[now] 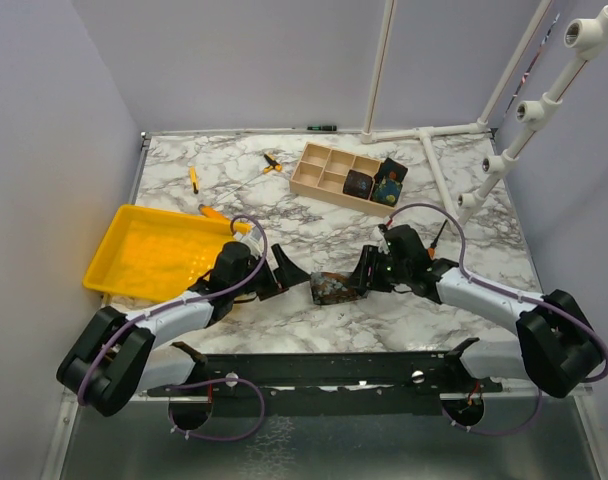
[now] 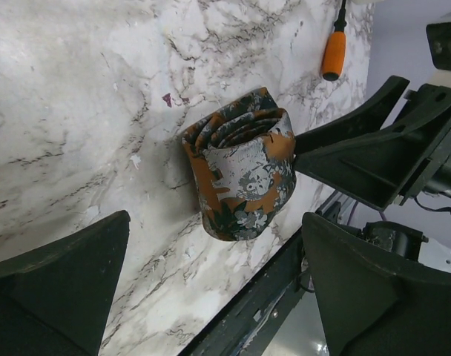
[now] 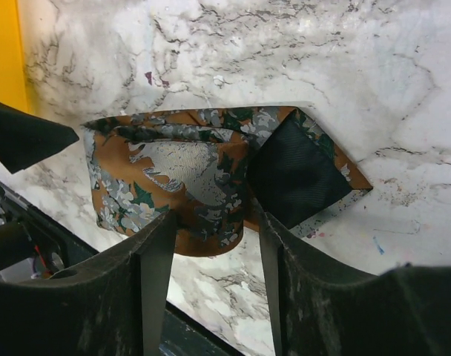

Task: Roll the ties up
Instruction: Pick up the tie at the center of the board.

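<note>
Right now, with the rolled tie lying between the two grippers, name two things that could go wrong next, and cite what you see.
1. The rolled tie has its pointed tail lying loose, lining up; if the right gripper pulls away, the roll may unwind.
2. The left gripper stands wide open, clear of the fabric, so nothing braces the roll on its left side; a nudge might shift it.
</note>
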Controlling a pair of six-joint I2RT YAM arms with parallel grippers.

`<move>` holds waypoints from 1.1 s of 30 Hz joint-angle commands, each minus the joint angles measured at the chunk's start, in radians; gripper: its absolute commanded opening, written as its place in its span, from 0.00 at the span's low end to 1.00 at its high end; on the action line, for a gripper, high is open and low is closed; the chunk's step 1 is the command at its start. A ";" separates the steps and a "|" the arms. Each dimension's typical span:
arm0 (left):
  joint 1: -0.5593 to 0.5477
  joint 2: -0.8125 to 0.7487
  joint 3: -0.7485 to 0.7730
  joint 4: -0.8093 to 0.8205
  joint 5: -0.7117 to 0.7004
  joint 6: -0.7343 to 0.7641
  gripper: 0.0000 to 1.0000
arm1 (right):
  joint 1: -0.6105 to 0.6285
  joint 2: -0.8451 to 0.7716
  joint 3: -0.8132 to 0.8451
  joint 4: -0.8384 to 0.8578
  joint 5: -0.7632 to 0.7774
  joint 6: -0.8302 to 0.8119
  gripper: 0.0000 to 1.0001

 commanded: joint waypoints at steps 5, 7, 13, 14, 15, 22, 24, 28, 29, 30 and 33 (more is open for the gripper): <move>-0.080 0.103 -0.002 0.118 -0.010 -0.036 0.99 | -0.001 0.057 -0.033 0.027 0.004 -0.023 0.49; -0.092 0.124 0.001 0.136 -0.012 -0.040 0.99 | 0.000 0.065 -0.043 0.038 0.009 -0.018 0.49; -0.121 0.190 0.034 0.175 -0.017 -0.036 0.99 | -0.004 0.091 -0.066 0.059 0.015 -0.014 0.48; -0.125 0.203 0.040 0.180 -0.017 -0.032 0.99 | -0.005 0.094 -0.069 0.063 0.014 -0.013 0.47; -0.131 0.216 0.047 0.187 -0.017 -0.029 0.99 | -0.008 0.096 -0.074 0.068 0.011 -0.011 0.47; -0.157 0.330 0.089 0.253 -0.011 -0.011 0.99 | -0.067 0.105 -0.114 0.133 -0.082 0.016 0.47; -0.162 0.366 0.101 0.271 -0.007 -0.003 0.99 | -0.079 0.109 -0.120 0.144 -0.109 0.021 0.47; -0.166 0.427 0.118 0.312 0.012 0.002 0.99 | -0.106 0.126 -0.125 0.163 -0.160 0.032 0.47; -0.167 0.442 0.123 0.324 0.017 0.001 0.99 | -0.110 0.132 -0.126 0.166 -0.168 0.031 0.47; -0.168 0.457 0.126 0.338 0.023 -0.002 0.98 | -0.114 0.138 -0.128 0.169 -0.172 0.032 0.47; -0.179 0.498 0.138 0.377 0.040 -0.014 0.96 | -0.127 0.160 -0.141 0.185 -0.191 0.037 0.47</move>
